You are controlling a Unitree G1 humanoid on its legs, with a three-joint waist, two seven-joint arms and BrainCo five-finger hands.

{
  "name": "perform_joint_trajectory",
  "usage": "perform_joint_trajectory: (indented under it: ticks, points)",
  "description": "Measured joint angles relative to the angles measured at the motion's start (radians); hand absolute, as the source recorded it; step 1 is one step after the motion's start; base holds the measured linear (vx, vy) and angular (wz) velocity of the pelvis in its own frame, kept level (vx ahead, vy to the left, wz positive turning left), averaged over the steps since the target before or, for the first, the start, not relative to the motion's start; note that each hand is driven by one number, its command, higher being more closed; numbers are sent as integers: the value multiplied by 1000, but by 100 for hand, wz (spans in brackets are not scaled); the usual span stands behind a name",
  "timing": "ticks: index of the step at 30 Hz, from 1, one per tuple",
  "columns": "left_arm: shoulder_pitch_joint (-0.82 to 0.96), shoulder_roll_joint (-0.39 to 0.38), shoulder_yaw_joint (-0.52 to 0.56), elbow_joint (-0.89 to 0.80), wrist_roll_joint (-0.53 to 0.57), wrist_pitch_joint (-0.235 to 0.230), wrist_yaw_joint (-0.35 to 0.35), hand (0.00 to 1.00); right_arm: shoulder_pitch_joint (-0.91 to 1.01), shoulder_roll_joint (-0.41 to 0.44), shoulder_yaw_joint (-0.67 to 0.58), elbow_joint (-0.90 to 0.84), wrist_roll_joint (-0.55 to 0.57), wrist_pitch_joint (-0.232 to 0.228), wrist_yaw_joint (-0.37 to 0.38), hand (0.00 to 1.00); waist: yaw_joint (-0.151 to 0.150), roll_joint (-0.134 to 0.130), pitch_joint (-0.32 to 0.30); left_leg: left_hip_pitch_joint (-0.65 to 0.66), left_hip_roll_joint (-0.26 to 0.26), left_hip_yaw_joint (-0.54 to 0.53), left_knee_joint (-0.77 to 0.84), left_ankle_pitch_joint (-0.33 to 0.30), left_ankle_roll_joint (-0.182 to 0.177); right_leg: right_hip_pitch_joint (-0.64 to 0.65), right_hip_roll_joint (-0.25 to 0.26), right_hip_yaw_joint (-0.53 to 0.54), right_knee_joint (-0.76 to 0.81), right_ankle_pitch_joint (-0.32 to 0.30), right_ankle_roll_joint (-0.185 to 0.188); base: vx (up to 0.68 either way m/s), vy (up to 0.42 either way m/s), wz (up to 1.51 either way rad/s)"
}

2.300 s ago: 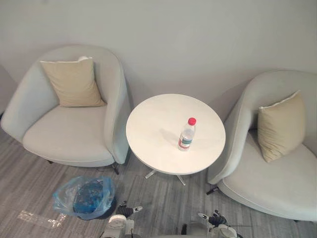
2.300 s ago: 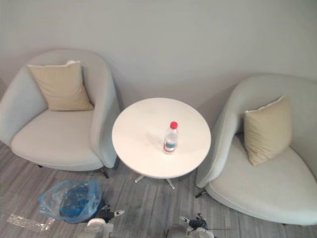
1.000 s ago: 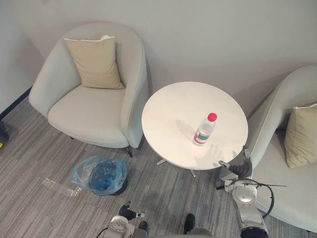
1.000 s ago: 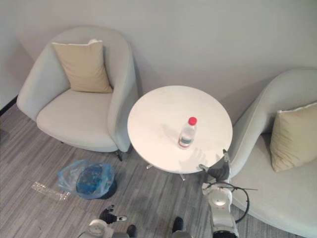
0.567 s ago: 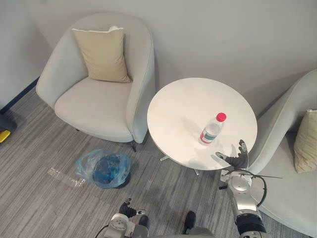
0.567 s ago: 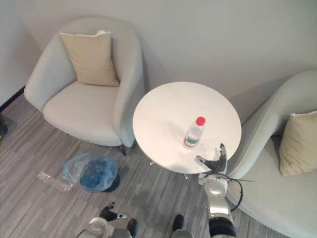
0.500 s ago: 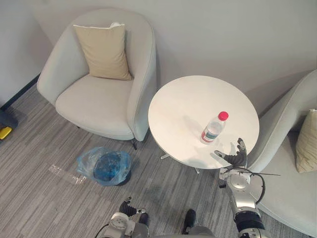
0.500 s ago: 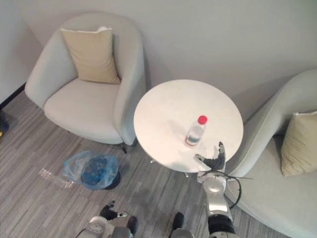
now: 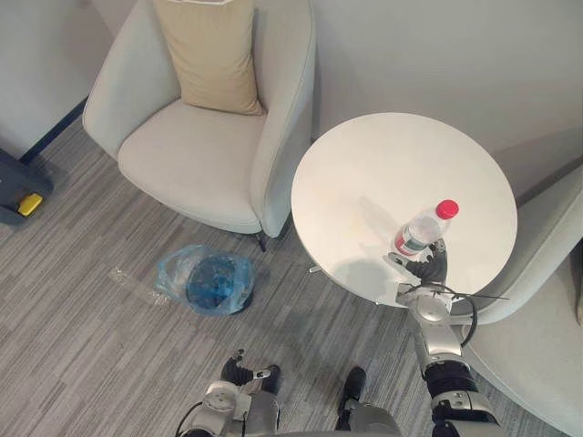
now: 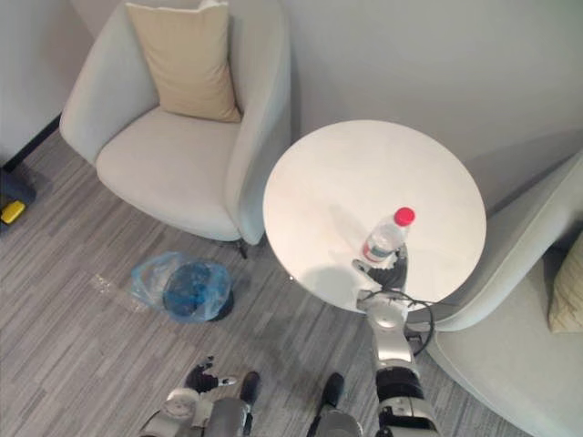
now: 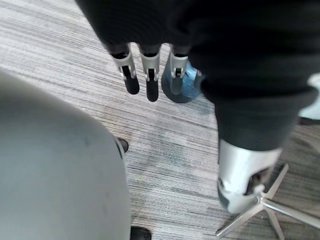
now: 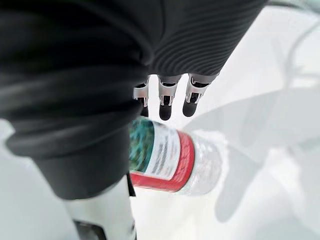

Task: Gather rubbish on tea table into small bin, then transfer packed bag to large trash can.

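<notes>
One bottle (image 9: 417, 235) — red-and-teal label (image 12: 165, 161), print seemingly illegible — beside right robot hand (image 9: 426, 270)

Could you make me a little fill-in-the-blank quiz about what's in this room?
The water bottle has a ___ cap. It stands on a round ___ table. The small bin on the floor is lined with a ___ bag. The robot's ___ hand is beside the bottle.
Missing words: red, white, blue, right.

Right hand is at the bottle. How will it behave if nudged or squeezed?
The bottle stands upright, tall and narrow, on the table, so a nudge from the right hand would probably tip it and let it roll. Its clear plastic looks thin: likely light, may dent if squeezed hard.
</notes>
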Motion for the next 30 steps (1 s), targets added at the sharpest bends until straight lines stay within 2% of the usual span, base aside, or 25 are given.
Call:
perform_joint_trajectory:
  ticks: [3,4,9,19,24,27,30]
  points:
    - [0,-5,23,-11,0,0,14,0,-28,0,-2,-7,6,0,-22,0,13,7,7,-22,1,-7,4,0,0,-33,-7,-4,42,-23,3,-32,16,7]
    - [0,-8,26,-18,-1,-1,14,0,-44,0,-6,-13,6,1,-40,100,18,10,9,-35,1,-9,5,2,-3,-52,-12,-6,62,-31,4,-25,18,7]
    - [0,-12,29,-30,-1,-2,16,0,-62,1,-30,-17,6,1,-81,100,35,11,14,-33,-1,-14,5,2,-4,-55,-20,-15,82,-45,8,-4,14,7]
    - [0,-10,28,-31,-1,-2,16,0,-62,1,-37,-18,2,10,-108,100,36,10,15,-34,-5,-16,4,2,-4,-55,-24,-15,82,-45,10,1,2,1]
    - [0,-7,28,-33,-1,-3,14,0,-54,-10,-28,-21,-13,10,-89,100,31,6,17,-33,-8,-13,4,2,-3,-50,-21,-7,63,-30,8,-8,5,-3]
    - [-1,-6,28,-33,0,-3,13,0,-1,-23,-19,-107,-16,9,-56,100,28,4,19,-32,-11,-5,4,2,-3,-46,-19,12,37,-7,7,-27,27,-14]
    - [-1,2,28,-28,4,-1,11,0,62,-23,8,-189,-39,6,-18,100,8,-10,25,-9,-14,16,3,1,-1,-26,-19,39,17,7,11,-26,29,-18]
